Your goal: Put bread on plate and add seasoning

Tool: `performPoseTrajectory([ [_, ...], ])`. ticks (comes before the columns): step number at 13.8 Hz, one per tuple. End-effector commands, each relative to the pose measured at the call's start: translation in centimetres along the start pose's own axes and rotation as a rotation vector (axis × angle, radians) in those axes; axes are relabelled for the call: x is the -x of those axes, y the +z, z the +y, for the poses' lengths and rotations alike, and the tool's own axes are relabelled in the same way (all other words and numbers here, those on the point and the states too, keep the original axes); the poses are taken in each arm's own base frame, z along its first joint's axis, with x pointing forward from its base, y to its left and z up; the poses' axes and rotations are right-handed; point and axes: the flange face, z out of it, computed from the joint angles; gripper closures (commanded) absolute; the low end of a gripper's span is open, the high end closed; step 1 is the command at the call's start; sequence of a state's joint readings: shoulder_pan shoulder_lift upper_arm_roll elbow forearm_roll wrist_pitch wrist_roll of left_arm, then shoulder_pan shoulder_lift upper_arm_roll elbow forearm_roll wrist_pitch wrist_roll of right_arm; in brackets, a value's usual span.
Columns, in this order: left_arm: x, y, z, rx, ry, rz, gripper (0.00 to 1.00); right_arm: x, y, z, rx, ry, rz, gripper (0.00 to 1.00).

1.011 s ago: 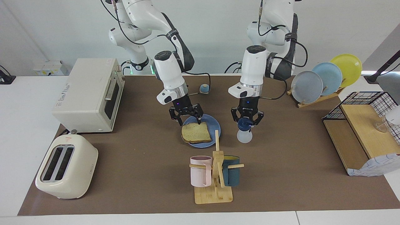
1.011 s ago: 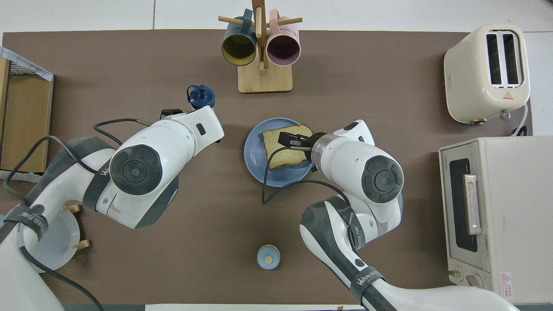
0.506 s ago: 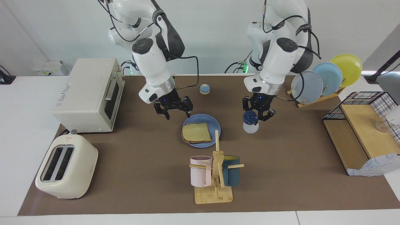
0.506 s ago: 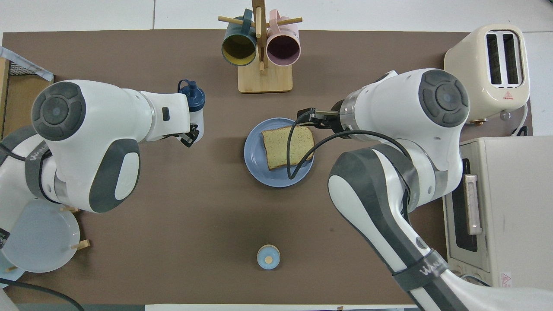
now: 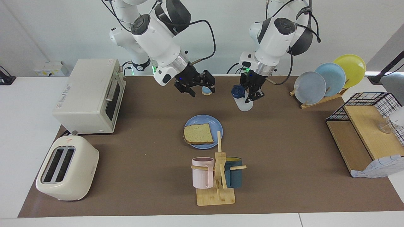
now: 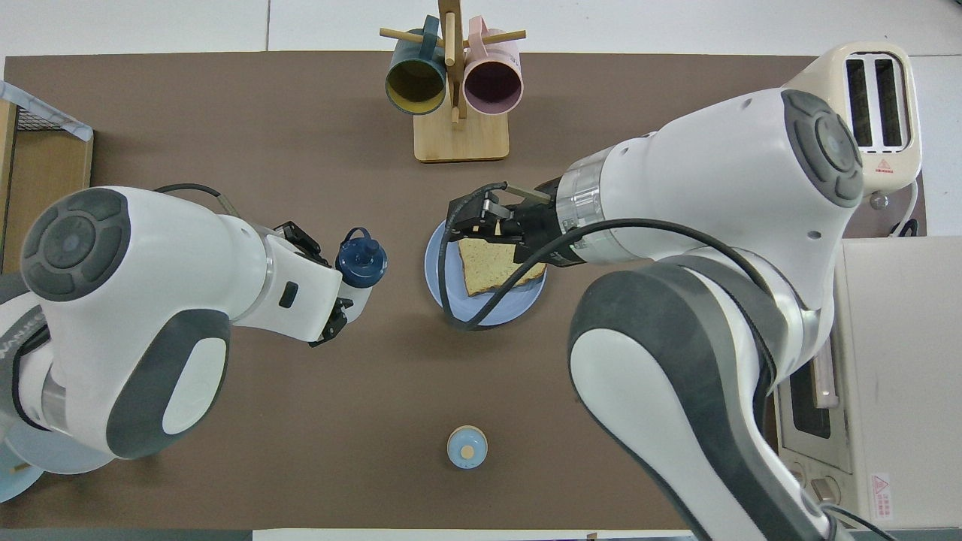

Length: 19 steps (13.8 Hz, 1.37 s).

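The bread (image 5: 198,134) (image 6: 485,264) lies flat on the blue plate (image 5: 217,126) (image 6: 488,317) in the middle of the mat. High over the plate's edge hangs my right gripper (image 5: 196,85) (image 6: 470,219), open and holding nothing. My left gripper (image 5: 249,94) (image 6: 342,282) is shut on the seasoning (image 5: 243,104) (image 6: 361,257), a white bottle with a navy cap. It holds the bottle tilted in the air, over the mat beside the plate toward the left arm's end.
A blue-domed bell (image 5: 206,91) (image 6: 467,447) sits nearer to the robots than the plate. A mug rack (image 5: 217,176) (image 6: 455,98) stands farther out. Toaster (image 5: 68,168) and oven (image 5: 90,94) are at the right arm's end. Plate rack (image 5: 328,78) and wire shelf (image 5: 366,132) are at the left arm's.
My right gripper has risen off the bread and away from the plate. My left gripper has lifted the seasoning off the mat, tilted it and carried it closer to the plate.
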<state>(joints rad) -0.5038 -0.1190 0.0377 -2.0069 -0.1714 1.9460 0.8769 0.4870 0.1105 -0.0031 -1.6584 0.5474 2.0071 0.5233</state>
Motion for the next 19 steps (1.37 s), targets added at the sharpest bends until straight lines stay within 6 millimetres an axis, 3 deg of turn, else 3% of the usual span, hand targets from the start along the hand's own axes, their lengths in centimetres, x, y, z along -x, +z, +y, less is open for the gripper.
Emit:
performPoseTrajectory([
  [1,0.0,-0.3,2.4,0.045,0.081,-0.003,1.0,3.3,-1.7,-2.5,-0.037,0.032,-0.015,0.34],
  [3,-0.1,0.4,3.5,0.053,0.1,-0.008,1.0,5.2,-1.9,-4.6,-0.043,0.029,-0.013,0.38],
  [5,-0.1,0.5,3.6,0.057,0.113,-0.009,1.0,7.6,-0.6,-6.5,-0.038,-0.013,-0.019,0.4],
  [9,0.0,0.4,3.7,0.058,0.113,-0.006,1.0,7.9,-0.1,-6.1,0.018,-0.094,0.036,0.42],
  [16,0.0,0.9,3.9,0.064,0.125,-0.01,1.0,7.6,0.9,-6.6,-0.02,-0.091,0.084,0.66],
  [19,0.0,0.8,3.9,0.063,0.126,-0.006,1.0,7.8,2.3,-6.9,-0.018,-0.101,0.082,0.67],
])
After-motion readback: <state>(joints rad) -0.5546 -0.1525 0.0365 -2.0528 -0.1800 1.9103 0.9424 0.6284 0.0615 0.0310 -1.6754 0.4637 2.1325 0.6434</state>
